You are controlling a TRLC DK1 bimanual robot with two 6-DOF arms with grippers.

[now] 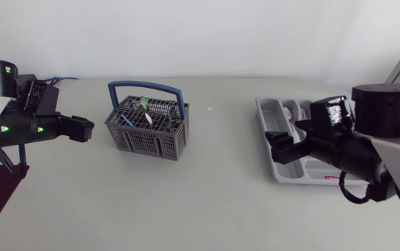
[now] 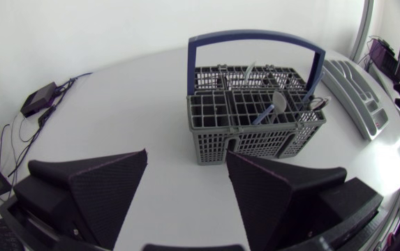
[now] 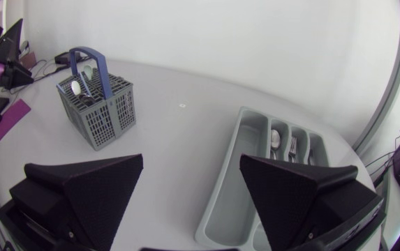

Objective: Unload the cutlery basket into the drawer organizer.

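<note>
At ten o'clock on the tabletop (image 1: 206,209), the cutlery basket (image 1: 147,139) holds several pieces, so most unloading is left. The drawer organizer (image 1: 264,111) at three o'clock has a spoon (image 3: 275,138) slotted. Left claw (image 2: 186,155) and right claw (image 3: 191,160) are both spread and empty.

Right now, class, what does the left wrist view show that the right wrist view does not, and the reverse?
Left wrist only: a look down into the grid compartments of the cutlery basket, with a blue-handled utensil among them. Right wrist only: a spoon lying in the drawer organizer. Both: basket, organizer, table.
</note>
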